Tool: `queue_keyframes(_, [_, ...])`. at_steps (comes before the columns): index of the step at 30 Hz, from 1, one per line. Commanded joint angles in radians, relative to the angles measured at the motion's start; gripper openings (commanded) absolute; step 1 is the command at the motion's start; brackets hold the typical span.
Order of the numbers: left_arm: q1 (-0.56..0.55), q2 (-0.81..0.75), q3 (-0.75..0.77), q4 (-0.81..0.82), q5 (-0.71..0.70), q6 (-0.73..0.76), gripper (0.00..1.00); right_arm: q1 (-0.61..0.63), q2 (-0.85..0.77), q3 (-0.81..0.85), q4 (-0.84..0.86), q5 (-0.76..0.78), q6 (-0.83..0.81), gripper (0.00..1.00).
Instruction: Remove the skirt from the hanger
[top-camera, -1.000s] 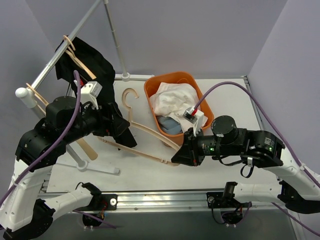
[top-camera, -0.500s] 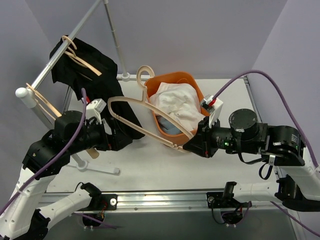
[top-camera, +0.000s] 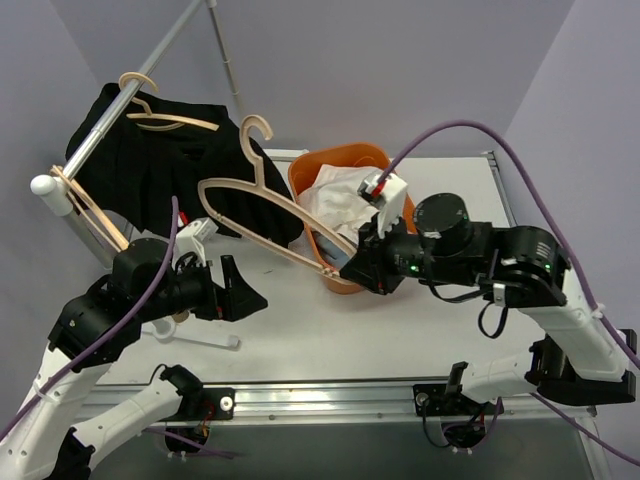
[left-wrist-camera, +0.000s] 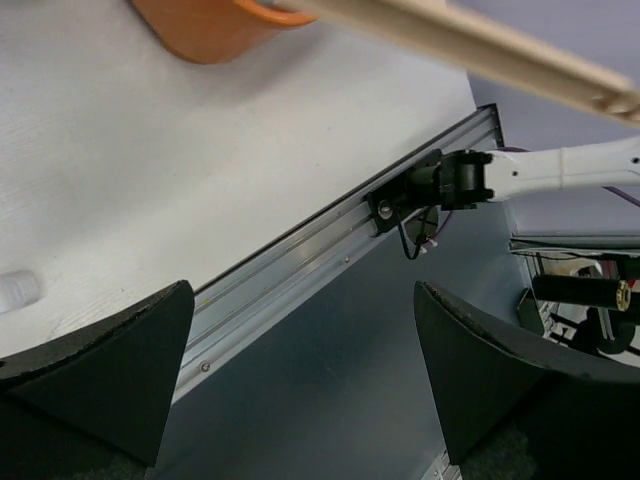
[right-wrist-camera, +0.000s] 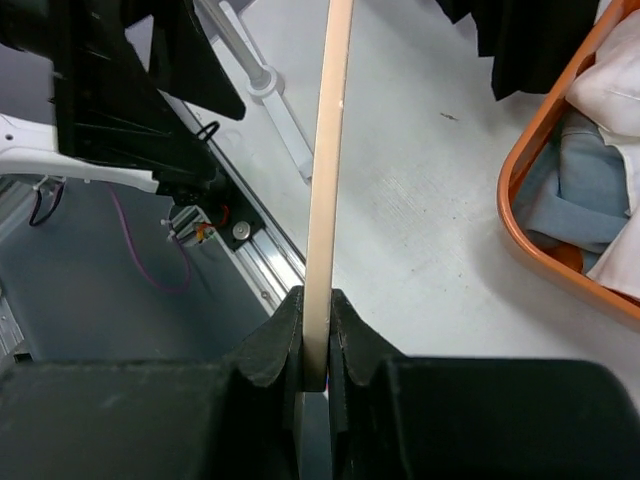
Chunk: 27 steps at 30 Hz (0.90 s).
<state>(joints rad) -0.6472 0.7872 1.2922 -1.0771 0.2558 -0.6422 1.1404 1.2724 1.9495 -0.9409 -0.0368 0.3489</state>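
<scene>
Right end effector (right-wrist-camera: 315, 300) clenched on wooden hanger (right-wrist-camera: 330, 150) (left end effector (left-wrist-camera: 300, 350) wide open)

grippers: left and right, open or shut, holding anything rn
Left gripper: open, holding nothing.
Right gripper: shut on the pale wooden clothes hanger.

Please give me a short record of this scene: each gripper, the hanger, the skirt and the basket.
left gripper: open, holds nothing
right gripper: shut on the wooden hanger, on its bar
wooden hanger: held above the table, looks bare
black skirt: hangs by the rail, seemingly on a second hanger
orange basket: on the table, holds white and blue-grey clothes
</scene>
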Motion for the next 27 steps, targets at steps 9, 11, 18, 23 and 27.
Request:
queue_keyframes(9, [-0.006,0.105,0.444,0.219,0.217,0.093,0.99,-0.031,0.053,-0.115,0.226,-0.110,-0.065,0.00])
queue_keyframes(11, [-0.005,0.124,0.501,0.261,0.215,0.087,0.98,-0.042,0.053,-0.162,0.276,-0.158,-0.064,0.00])
queue_keyframes(18, [-0.003,0.288,0.827,0.224,-0.107,0.165,0.94,-0.048,0.133,-0.169,0.372,-0.288,-0.120,0.00])
queue_keyframes(23, [-0.005,0.412,1.008,0.255,-0.340,0.309,0.94,-0.060,0.268,-0.087,0.427,-0.347,-0.208,0.00])
queue_keyframes(27, [-0.005,0.506,1.096,0.246,-0.504,0.423,0.94,-0.096,0.367,-0.044,0.490,-0.420,-0.238,0.00])
